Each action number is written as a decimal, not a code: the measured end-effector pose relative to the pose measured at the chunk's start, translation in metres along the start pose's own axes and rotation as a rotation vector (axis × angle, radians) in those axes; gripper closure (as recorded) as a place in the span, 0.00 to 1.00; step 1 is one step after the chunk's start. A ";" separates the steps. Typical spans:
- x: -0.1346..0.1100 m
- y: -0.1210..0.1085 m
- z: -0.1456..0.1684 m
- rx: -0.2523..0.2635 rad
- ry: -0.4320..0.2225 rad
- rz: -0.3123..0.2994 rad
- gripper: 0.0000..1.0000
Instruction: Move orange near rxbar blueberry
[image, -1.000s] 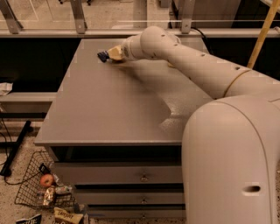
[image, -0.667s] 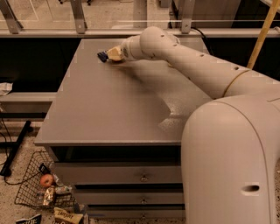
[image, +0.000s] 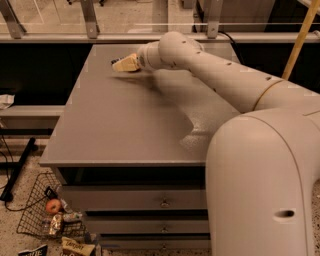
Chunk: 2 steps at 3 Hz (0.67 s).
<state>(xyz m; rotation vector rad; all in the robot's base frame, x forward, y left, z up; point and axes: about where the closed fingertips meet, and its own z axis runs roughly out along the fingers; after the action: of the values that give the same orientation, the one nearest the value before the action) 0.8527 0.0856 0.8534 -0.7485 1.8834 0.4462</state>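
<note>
My gripper (image: 125, 64) is low over the far left part of the grey table (image: 125, 130), at the end of the long white arm (image: 215, 70) that reaches in from the right. A small dark blue sliver of the rxbar blueberry (image: 114, 62) shows on the table just left of the gripper's tip, touching or nearly touching it. The orange is not visible as a separate thing. Whether it is hidden in or behind the gripper cannot be told.
The robot's white body (image: 265, 185) fills the lower right. A glass rail (image: 150, 30) runs behind the table's far edge. On the floor at lower left a wire basket (image: 30, 220) holds a red apple (image: 52, 206) and snack packets. Drawers sit under the table front.
The gripper has opened fully. The gripper has edged slightly left and now covers more of the blue bar than before.
</note>
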 end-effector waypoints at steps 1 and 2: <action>-0.002 0.003 -0.001 -0.014 -0.011 -0.002 0.00; -0.009 0.003 -0.028 -0.020 -0.043 -0.029 0.00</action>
<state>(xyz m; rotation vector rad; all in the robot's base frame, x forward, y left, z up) 0.8347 0.0736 0.8725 -0.7734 1.8282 0.4600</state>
